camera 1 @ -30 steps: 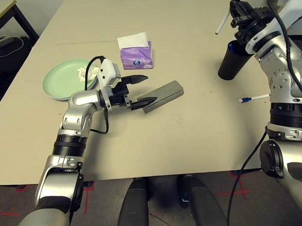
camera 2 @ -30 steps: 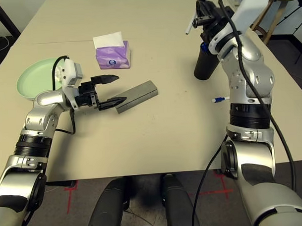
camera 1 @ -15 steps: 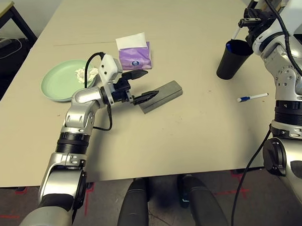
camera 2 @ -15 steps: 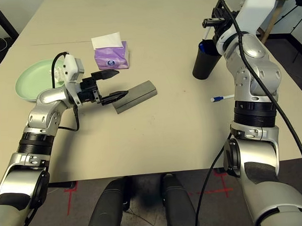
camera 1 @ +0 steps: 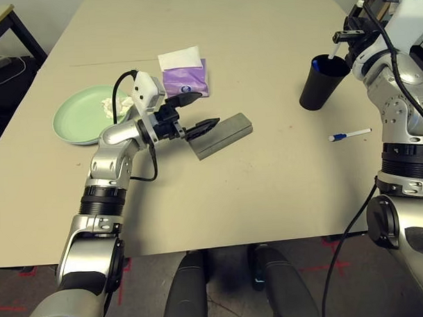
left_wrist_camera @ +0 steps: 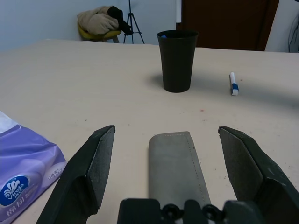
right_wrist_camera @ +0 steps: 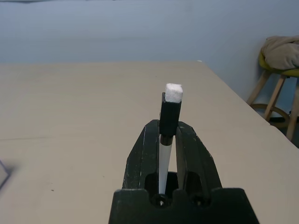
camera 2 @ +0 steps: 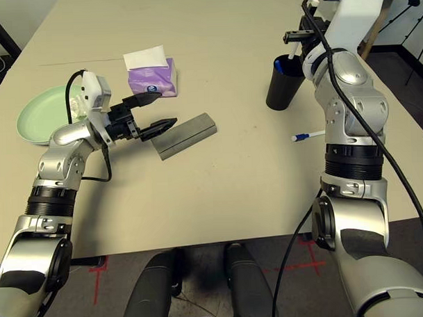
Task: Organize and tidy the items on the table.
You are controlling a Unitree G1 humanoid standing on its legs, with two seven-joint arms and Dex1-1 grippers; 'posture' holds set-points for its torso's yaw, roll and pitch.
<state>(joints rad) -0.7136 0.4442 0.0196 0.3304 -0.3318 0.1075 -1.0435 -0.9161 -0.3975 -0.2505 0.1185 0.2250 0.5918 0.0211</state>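
1. Head camera: on the beige counter point(camera 1: 254, 192) the left gripper point(camera 1: 197, 112) is spread wide at the near end of the long grey glasses case point(camera 1: 222, 134), one finger just over that end, the other up toward the purple tissue box point(camera 1: 184, 77). The pale green plate point(camera 1: 78, 116) lies to its left with a small crumpled white tissue point(camera 1: 117, 104) on it. At far right the right gripper point(camera 1: 347, 36) is clenched on a white pen point(camera 1: 337, 46) whose lower end dips into the black cup point(camera 1: 321, 81). A second pen with a blue band point(camera 1: 349, 135) lies on the counter near the cup.
2. Left wrist camera: the case point(left_wrist_camera: 177, 164) lies between the two spread fingers point(left_wrist_camera: 86, 172), neither pad touching it; the cup point(left_wrist_camera: 177, 59) stands beyond.
3. Right wrist camera: the fingers point(right_wrist_camera: 145, 158) pinch the pen point(right_wrist_camera: 164, 158).
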